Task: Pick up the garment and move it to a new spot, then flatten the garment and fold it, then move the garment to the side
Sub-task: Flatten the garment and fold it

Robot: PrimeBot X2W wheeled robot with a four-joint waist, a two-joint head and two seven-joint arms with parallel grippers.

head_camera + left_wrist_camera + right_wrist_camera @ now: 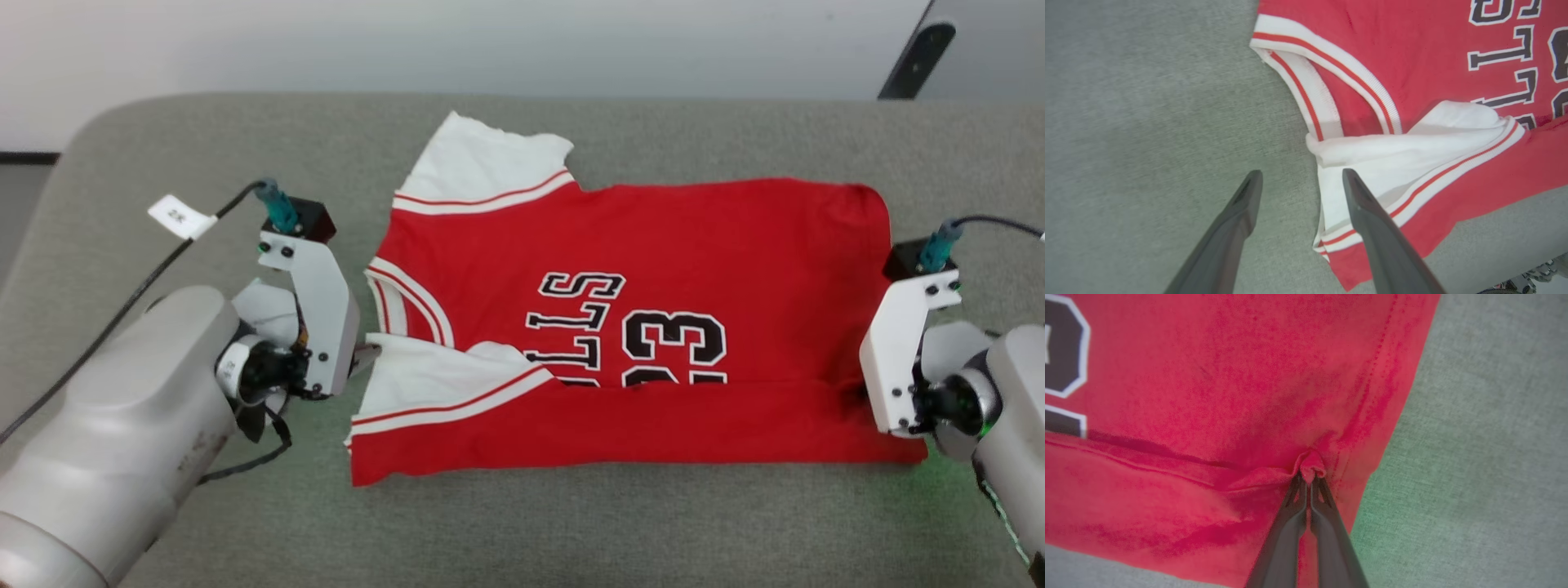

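Red garment (653, 237) lies pinched in right jaws, beside left jaws.

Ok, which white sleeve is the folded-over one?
On the grey table lies the red garment, its white sleeves at the end by the left gripper. The folded sleeve is the nearer one, lying on the red front; the far sleeve spreads flat on the table.

— Furniture?
— One table (571, 531), topped with grey-green cloth, its far left corner rounded.
— Walls?
— One pale, plain wall (408, 41) on the far side, with a dark skirting strip (28, 158) at the far left and a dark slanted bar (918, 59) at the far right.
— Floor and light?
— Grey floor (12, 212) left of the table. The light is soft and even.
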